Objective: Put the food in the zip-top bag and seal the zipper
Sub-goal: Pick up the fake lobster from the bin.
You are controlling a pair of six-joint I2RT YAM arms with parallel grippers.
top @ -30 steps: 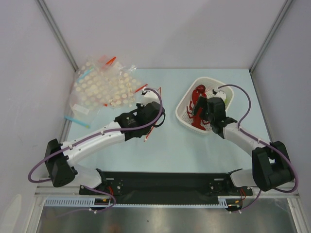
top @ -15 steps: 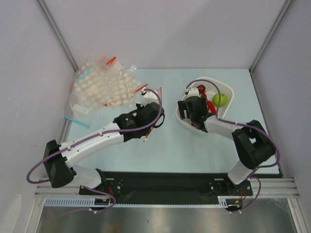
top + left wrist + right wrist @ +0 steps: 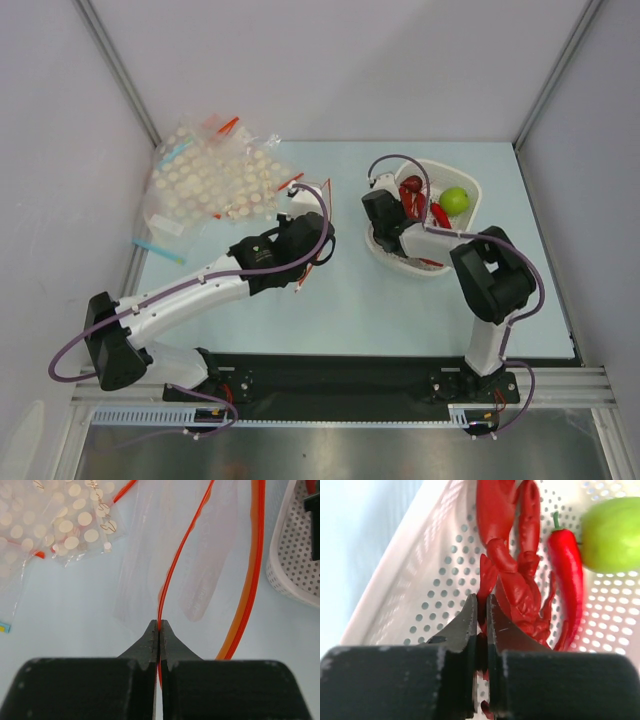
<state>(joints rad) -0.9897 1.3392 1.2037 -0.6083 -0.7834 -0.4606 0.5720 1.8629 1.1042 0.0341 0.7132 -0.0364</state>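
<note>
Progress is early: the toy lobster (image 3: 512, 580) is in the white basket (image 3: 420, 585), just ahead of the right gripper (image 3: 481, 605), which is pinched narrow on its near end. Its long axis runs straight away from that gripper, claws farthest. The left gripper (image 3: 158, 627) is clamped on one red track of the zip-top bag (image 3: 147, 555)'s zipper (image 3: 256, 555). Bagging and sealing remain.

walls (image 3: 330, 60) plain white | table (image 3: 350, 305) pale blue | corner posts (image 3: 118, 72) grey metal
</note>
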